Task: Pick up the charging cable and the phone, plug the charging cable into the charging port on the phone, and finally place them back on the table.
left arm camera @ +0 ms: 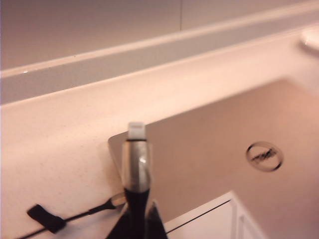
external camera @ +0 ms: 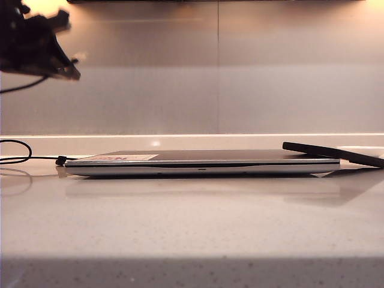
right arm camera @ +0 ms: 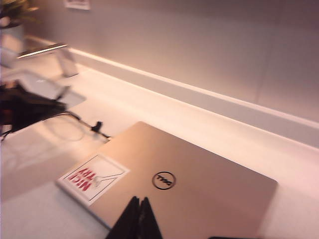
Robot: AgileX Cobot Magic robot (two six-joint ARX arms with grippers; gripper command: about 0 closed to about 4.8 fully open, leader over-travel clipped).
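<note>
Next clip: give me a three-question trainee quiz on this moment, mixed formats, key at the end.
1. True or false: the left gripper is shut on the charging cable plug.
2. The phone lies: A) in the right gripper, B) with one end propped on the laptop, C) flat on the table.
3. Fill in: the right gripper's jaws are ____, holding nothing.

Key: 1 true; 2 B; 3 shut.

The table (external camera: 192, 228) is pale grey-white with fine dark speckles, the laptop (right arm camera: 199, 194) silvery — with a white label (right arm camera: 93, 178) lettered in red and a dark round logo (right arm camera: 164, 180) — while the cable (left arm camera: 75, 217) is black with a silvery plug (left arm camera: 136, 159), the phone (external camera: 333, 153) black.
</note>
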